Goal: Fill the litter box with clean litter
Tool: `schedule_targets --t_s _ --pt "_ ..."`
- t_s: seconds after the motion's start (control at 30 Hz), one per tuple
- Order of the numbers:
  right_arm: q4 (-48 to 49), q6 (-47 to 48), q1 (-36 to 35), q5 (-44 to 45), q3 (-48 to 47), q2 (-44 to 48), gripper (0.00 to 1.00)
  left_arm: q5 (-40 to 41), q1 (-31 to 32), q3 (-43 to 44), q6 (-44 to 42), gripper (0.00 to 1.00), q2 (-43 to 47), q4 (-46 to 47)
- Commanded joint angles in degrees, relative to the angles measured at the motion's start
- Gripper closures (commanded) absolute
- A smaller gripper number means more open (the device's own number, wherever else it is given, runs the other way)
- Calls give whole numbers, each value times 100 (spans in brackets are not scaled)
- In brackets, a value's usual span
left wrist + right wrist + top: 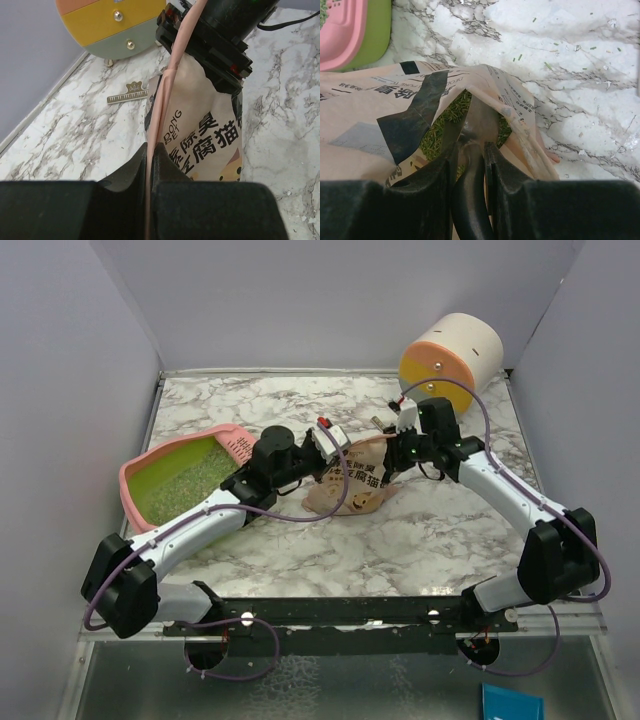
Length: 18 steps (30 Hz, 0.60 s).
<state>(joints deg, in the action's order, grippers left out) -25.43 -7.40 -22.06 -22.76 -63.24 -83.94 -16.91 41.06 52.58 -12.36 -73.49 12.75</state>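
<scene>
The pink litter box (140, 475) with a yellow-green inside sits at the left and holds a layer of greenish granules (190, 480). Its corner also shows in the right wrist view (350, 30). The tan litter pouch (350, 490) lies at the table's middle. My left gripper (322, 453) is shut on the pouch's top edge (150, 155) and holds it up. My right gripper (390, 468) is shut on the grey metal scoop (482, 120). The scoop's blade is inside the pouch's open mouth, over green litter granules (445, 127).
The round cream-orange-yellow drawer unit (450, 360) stands at the back right, also seen in the left wrist view (110, 22). A small tan toothed clip (129, 92) lies on the marble near it. Purple walls close in the left, right and back. A blue object (512, 702) lies below the table's front edge.
</scene>
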Motion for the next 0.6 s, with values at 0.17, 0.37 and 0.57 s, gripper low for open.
schedule_targets --t_s 0.17,0.37,0.57 --pt "-64 -63 -131 -809 789 -458 99 -109 78 82 204 100 -69 939" --pt "648 -435 -131 -1345 999 -605 99 -65 77 44 215 100 -162 975" --pt "1357 -931 -110 -1496 1244 -631 99 -72 76 14 178 100 -182 975"
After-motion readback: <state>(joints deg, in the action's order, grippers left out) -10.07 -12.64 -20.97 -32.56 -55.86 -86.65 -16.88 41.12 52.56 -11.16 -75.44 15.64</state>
